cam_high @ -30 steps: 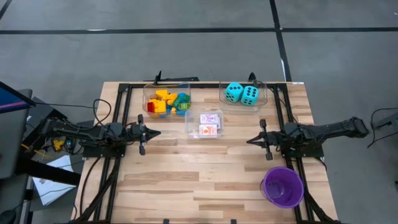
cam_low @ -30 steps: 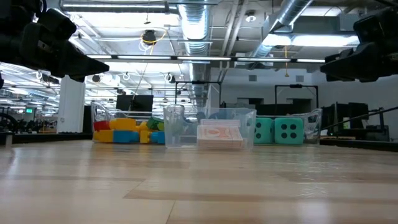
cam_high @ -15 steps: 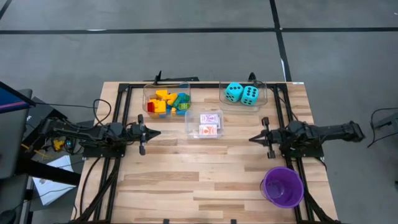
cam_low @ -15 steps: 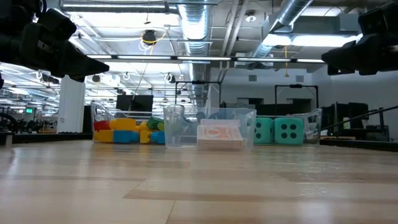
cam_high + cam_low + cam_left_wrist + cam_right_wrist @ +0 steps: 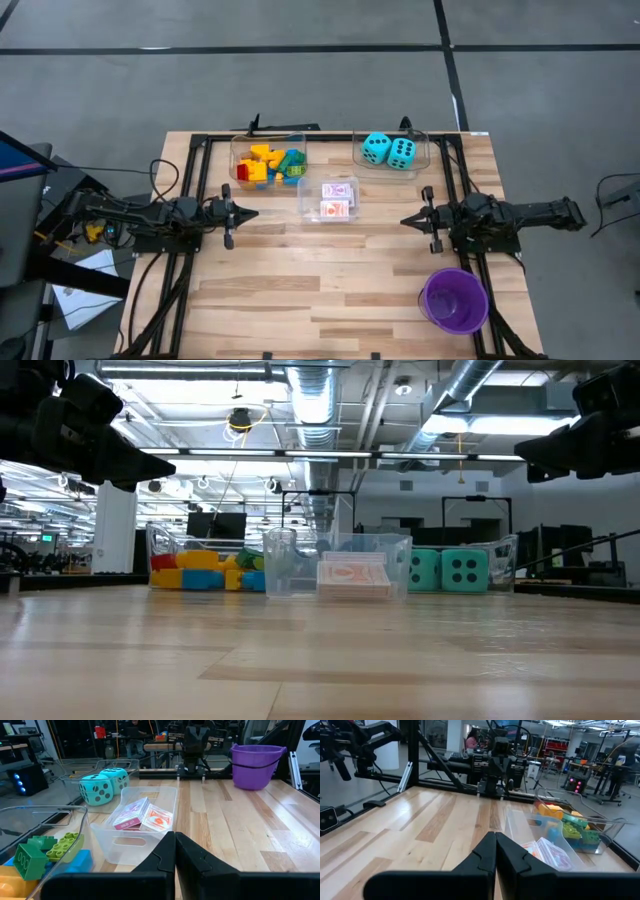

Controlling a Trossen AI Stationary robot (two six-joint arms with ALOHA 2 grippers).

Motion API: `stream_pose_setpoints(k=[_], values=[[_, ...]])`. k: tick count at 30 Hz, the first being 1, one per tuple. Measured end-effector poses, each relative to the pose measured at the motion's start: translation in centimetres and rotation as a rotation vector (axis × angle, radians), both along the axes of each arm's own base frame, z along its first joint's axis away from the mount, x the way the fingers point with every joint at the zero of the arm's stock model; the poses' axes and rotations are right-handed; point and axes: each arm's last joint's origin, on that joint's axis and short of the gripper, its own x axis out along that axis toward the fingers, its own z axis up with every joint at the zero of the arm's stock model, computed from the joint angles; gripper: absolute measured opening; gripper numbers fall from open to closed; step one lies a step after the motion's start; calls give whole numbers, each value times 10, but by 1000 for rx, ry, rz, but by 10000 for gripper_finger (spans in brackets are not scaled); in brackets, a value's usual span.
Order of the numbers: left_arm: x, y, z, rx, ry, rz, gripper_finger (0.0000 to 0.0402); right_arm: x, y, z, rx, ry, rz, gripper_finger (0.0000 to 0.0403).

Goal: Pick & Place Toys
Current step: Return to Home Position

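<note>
**Clearance: far band obstructed; centre and near left open**

Three clear bins occupy the far part of the table (image 5: 320, 280). The brick bin (image 5: 297, 141) is far left and the dice bin (image 5: 423, 150) far right. The card bin (image 5: 309, 200) sits between them, slightly nearer, with only narrow gaps. A purple cup (image 5: 455, 300) blocks the near right corner. The left gripper (image 5: 251, 213) and right gripper (image 5: 403, 222), fingers closed, reach inward at mid-depth from either side. Bare boards lie between them and across the near left.
</note>
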Motion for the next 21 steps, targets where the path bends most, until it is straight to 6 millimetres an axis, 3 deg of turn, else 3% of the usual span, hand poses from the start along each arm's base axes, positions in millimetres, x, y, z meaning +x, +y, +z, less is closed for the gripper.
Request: stream_pose_setpoints(k=[10, 21], values=[[0, 0, 0, -1, 0, -4, 0, 0, 0, 0, 112, 8, -4, 0], [0, 0, 0, -1, 0, -3, 0, 0, 0, 0, 114, 9, -3, 0]])
